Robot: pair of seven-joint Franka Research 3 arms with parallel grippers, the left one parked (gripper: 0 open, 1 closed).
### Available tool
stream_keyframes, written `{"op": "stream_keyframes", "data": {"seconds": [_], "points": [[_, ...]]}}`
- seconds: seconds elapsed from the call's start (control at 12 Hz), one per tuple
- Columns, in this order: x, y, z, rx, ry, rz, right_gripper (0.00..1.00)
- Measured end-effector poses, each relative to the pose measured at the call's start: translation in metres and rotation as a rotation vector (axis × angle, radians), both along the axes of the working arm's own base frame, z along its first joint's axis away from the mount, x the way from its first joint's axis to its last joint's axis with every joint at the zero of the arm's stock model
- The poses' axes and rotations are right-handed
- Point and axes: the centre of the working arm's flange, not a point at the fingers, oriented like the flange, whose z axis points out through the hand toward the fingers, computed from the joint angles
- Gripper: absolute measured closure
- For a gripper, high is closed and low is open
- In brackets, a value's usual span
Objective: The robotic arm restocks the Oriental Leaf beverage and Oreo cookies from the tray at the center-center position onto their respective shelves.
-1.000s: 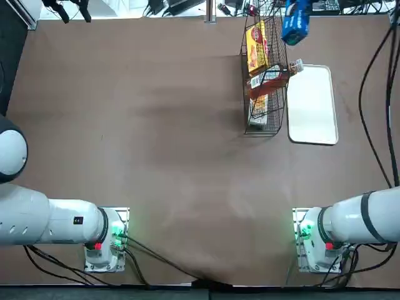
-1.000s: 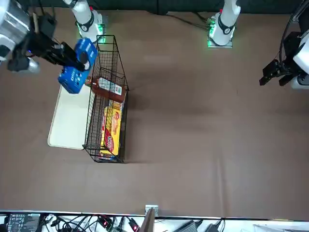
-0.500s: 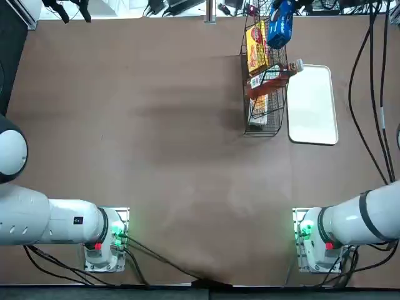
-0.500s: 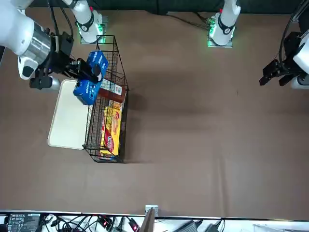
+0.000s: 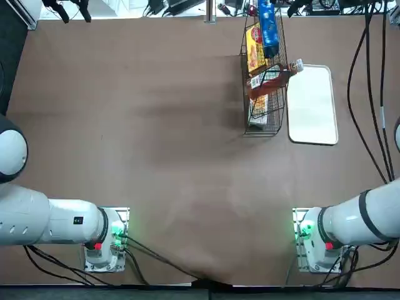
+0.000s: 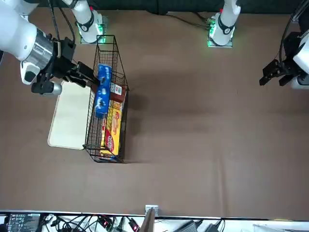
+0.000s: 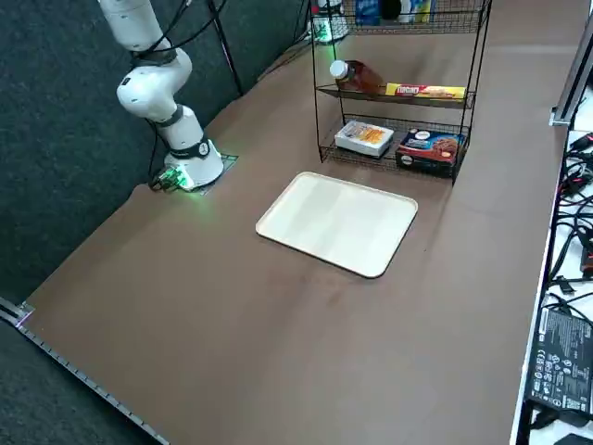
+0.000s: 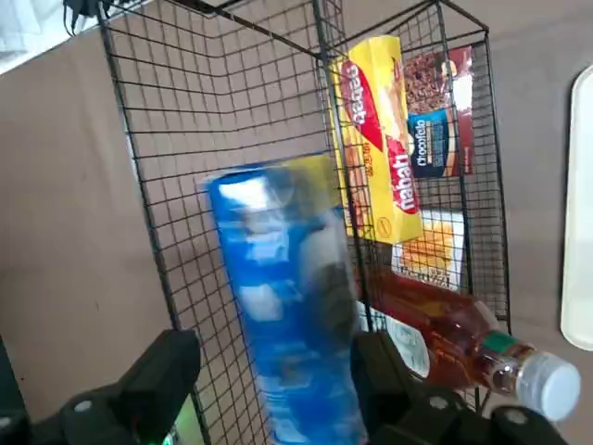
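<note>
Plainly, the right gripper's [image 8: 275,352] two fingers [image 8: 176,371] stand apart near one Oreo packet [image 8: 287,306].

The Oreo packet [image 8: 287,306] is bright blue with small white markings. The shelves [image 7: 394,100] are black. The bottle [image 8: 454,338] holds red-brown liquid and carries a white cap and a green neck band. The tray [image 7: 338,222] is white. The tabletop [image 5: 162,156] is plain brown. The snack box [image 8: 378,139] is yellow with red panels.
</note>
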Motion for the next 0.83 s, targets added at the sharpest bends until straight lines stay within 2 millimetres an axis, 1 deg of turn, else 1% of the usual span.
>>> {"op": "stream_keyframes", "data": {"seconds": [0.17, 0.33, 0.58, 0.83], "points": [[0.002, -0.001, 0.004, -0.003, -0.017, -0.004, 0.0], [0.006, -0.013, 0.009, -0.059, -0.049, -0.014, 0.0], [0.01, -0.044, 0.016, -0.194, -0.097, 0.0, 0.0], [0.009, -0.089, 0.015, -0.309, -0.097, 0.088, 0.0]]}}
